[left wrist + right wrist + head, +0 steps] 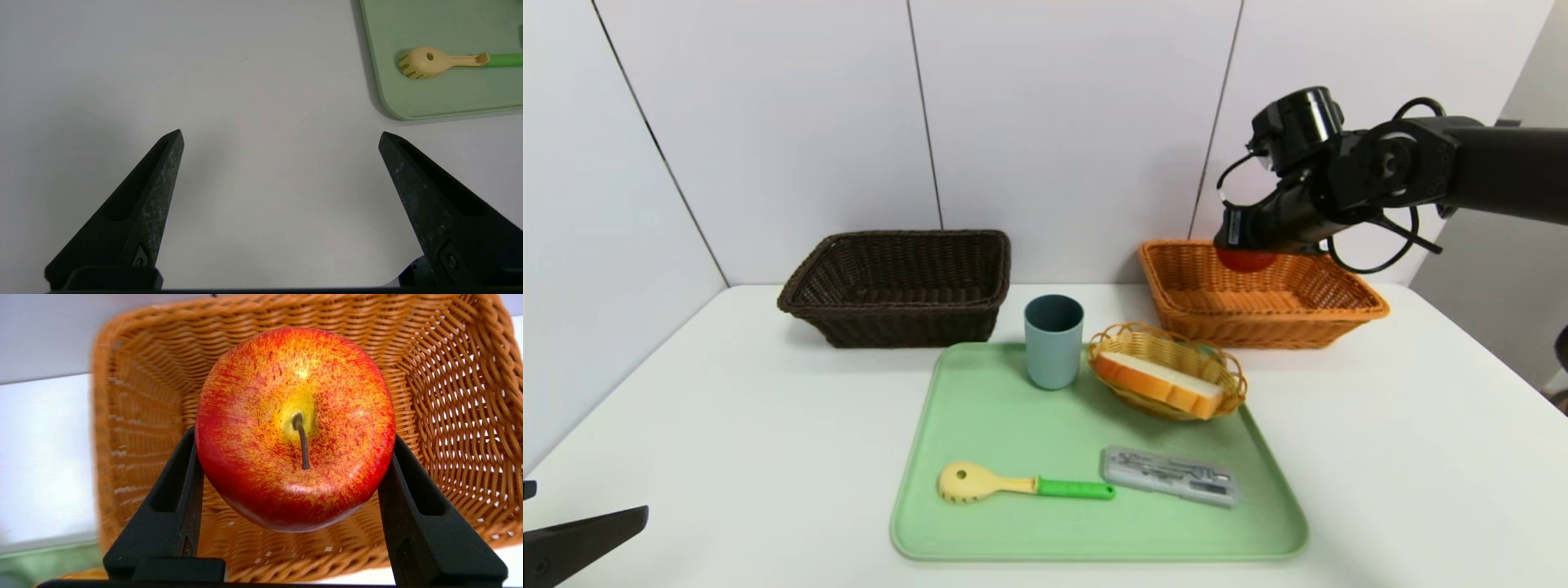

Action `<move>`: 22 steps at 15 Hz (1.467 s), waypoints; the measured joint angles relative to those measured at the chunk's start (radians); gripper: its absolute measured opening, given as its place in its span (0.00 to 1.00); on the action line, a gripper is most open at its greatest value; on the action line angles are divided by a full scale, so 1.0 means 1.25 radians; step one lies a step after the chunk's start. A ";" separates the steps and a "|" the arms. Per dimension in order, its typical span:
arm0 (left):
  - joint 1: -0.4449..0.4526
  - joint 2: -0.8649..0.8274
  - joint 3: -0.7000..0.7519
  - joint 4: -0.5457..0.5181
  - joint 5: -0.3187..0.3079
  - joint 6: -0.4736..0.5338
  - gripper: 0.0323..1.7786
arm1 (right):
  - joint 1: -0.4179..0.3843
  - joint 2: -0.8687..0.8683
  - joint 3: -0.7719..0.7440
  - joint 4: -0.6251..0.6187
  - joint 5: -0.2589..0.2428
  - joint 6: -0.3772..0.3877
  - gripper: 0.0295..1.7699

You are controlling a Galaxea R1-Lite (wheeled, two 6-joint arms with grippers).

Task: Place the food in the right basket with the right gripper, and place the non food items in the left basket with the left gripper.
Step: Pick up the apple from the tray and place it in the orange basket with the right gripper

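Note:
My right gripper (295, 435) is shut on a red and yellow apple (294, 424), held above the inside of the orange right basket (1347, 306). In the head view the apple (1246, 260) shows as a red patch under the right wrist. The dark brown left basket (898, 282) holds nothing. On the green tray (1013, 441) stand a blue-grey cup (1054, 341), a slice of bread (1156, 382) in a small woven basket (1217, 367), a yellow spoon with a green handle (1021, 484) and a grey flat case (1170, 475). My left gripper (281, 136) hangs open over bare table near the tray's front left corner.
The white table (727, 425) meets a white panelled wall behind the baskets. The tray's corner (392, 110) and the spoon (429, 62) show in the left wrist view.

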 joint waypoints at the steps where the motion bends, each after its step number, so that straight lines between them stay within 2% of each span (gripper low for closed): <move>1: 0.000 0.000 0.002 0.000 0.000 0.000 0.95 | -0.011 0.017 0.000 -0.008 0.010 -0.010 0.66; 4: 0.000 0.000 0.006 0.000 0.000 0.000 0.95 | -0.037 0.066 0.000 -0.045 0.050 -0.026 0.66; 8: 0.000 0.001 0.006 0.000 0.000 0.000 0.95 | -0.050 0.117 0.000 -0.082 0.055 -0.033 0.66; 14: 0.000 0.004 0.006 0.000 0.000 0.000 0.95 | -0.052 0.137 -0.002 -0.081 0.073 -0.038 0.83; 22: 0.000 0.001 0.006 0.000 0.001 0.000 0.95 | -0.053 0.062 0.000 -0.048 0.085 -0.045 0.92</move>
